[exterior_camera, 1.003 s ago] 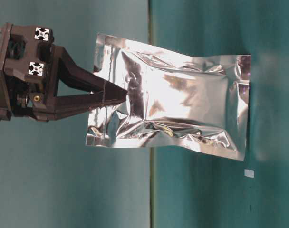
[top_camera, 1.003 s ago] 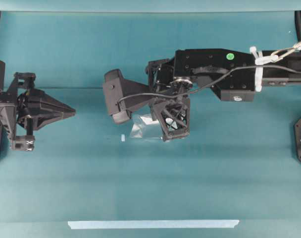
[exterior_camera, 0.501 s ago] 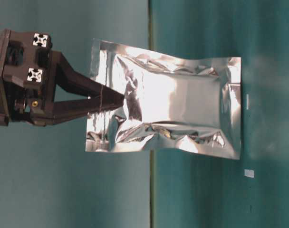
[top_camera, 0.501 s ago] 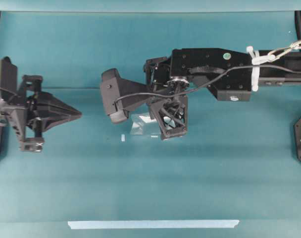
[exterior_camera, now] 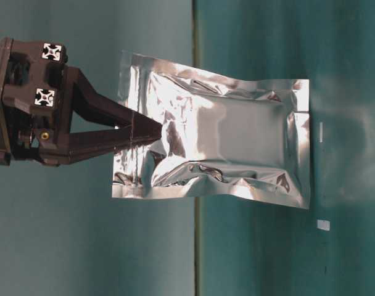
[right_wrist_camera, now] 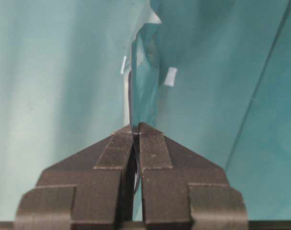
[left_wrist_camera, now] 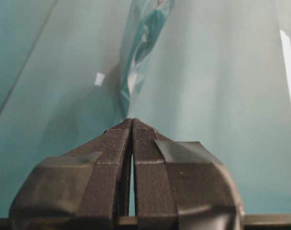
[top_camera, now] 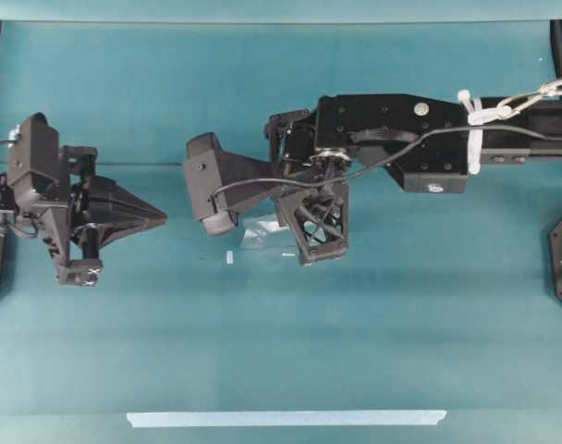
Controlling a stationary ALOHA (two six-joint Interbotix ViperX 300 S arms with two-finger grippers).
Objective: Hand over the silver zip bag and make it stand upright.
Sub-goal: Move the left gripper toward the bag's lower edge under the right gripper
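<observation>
The silver zip bag (exterior_camera: pixel 224 154), crinkled foil with a darker middle panel, hangs by one short edge from my right gripper (exterior_camera: pixel 155 131), which is shut on it. From overhead the bag (top_camera: pixel 261 237) shows as a pale sliver under the downward-pointing right gripper (top_camera: pixel 309 237) near the table's middle. The right wrist view has the bag (right_wrist_camera: pixel 145 72) edge-on, pinched at the right gripper's tips (right_wrist_camera: pixel 137 127). My left gripper (top_camera: pixel 159 219) is shut and empty at the left, pointing at the bag with a gap between them. Beyond the left gripper's tips (left_wrist_camera: pixel 132 120) the bag (left_wrist_camera: pixel 140 48) stands edge-on.
A small white scrap (top_camera: pixel 229 258) lies on the teal table just left of the bag. A long pale-blue tape strip (top_camera: pixel 286 418) runs along the front edge. The right arm (top_camera: pixel 429 139) spans the table's right half.
The left arm has moved right toward the bag, staying shut. The right gripper and the bag have barely moved.
</observation>
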